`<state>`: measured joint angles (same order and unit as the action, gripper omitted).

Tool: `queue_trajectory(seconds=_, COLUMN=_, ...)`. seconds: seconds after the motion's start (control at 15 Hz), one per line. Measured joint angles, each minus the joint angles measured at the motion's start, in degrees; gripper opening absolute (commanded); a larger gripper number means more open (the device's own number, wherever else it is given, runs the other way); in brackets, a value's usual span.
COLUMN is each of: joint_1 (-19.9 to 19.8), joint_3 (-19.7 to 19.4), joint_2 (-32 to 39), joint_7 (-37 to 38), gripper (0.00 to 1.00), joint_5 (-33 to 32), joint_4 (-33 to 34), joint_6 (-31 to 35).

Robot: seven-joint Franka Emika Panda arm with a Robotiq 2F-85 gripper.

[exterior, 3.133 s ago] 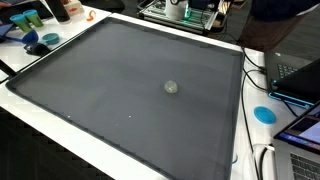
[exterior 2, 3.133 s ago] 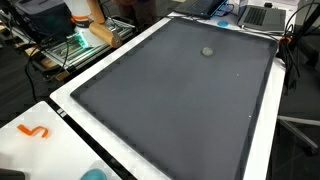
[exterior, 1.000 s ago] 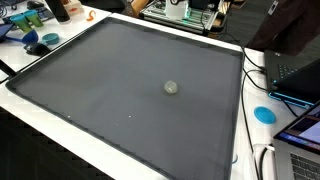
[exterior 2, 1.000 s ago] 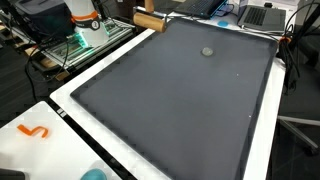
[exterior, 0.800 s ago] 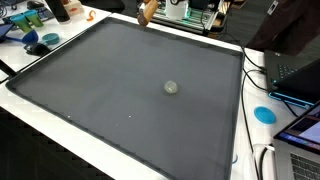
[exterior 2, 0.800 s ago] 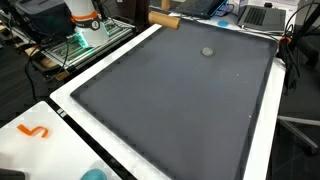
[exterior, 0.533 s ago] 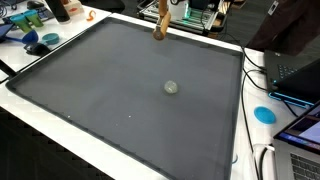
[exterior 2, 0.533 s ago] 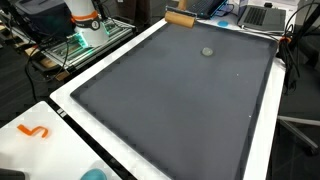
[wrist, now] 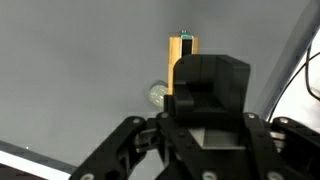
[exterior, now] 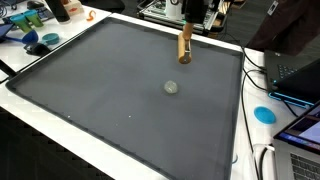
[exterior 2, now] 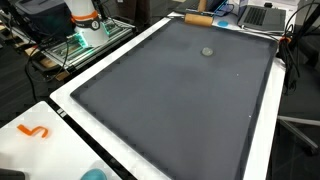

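Observation:
My gripper is shut on a long wooden roller that hangs down over the far part of a large dark grey mat. A small pale round object lies on the mat, a little in front of the roller. In the other exterior view the roller lies level at the mat's far edge, near the round object. In the wrist view the roller sticks out from the gripper, and the round object sits just beside it.
A blue round lid and a laptop lie beside the mat with cables. Blue items sit at a far corner. An orange squiggle lies on the white table. The robot base stands by a metal rack.
The gripper with the wooden roller came into view and moved along the mat's far edge, then over the mat toward the round object. The round object has not moved.

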<state>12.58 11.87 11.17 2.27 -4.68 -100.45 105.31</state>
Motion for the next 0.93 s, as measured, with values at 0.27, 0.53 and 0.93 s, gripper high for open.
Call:
queue_trajectory(seconds=0.27, joint_1=3.1, joint_3=0.8, joint_2=2.1, joint_7=0.2, gripper=0.23, joint_5=-4.5, joint_4=0.8, joint_6=3.9)
queue_trajectory(seconds=0.53, joint_1=6.4, joint_3=1.4, joint_2=3.4, joint_7=2.2, gripper=0.23, joint_5=-10.4, joint_4=0.8, joint_6=6.5)
queue_trajectory(seconds=0.93, joint_1=11.1, joint_3=1.5, joint_2=4.9, joint_7=7.5, gripper=0.23, joint_5=-21.2, joint_4=1.0, joint_6=8.0)
